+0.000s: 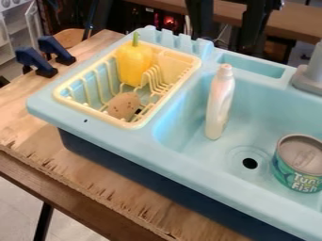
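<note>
1. The gripper [224, 41] hangs at the top edge, its 2 fingers apart, with nothing seen between them.
2. The white bottle [219, 103] is the nearest loose thing, below the fingers in the picture and apart from them. It looks roughly upright; whether it leans on the basin wall, I cannot tell.
3. That bottle is tall and narrow, so a fingertip brushing its cap could topple it towards the can [300, 162], farther below the fingers.
4. Coming down off-centre, the fingers could knock the raised sink rim or the grey faucet [310, 77], right of them in the picture.
5. The can looks wide for the grip, and a poorly centred squeeze could slip off its round side.
6. The blue sink [189, 162] has 2 things in its basin: the bottle and the can, the latter beside the drain hole [250, 163].
7. The yellow dish rack [117, 123], left of and below the fingers, holds 2 things: a yellow pepper [133, 63] and a brown potato [124, 105]. Its slats could snag a fingertip.
</note>
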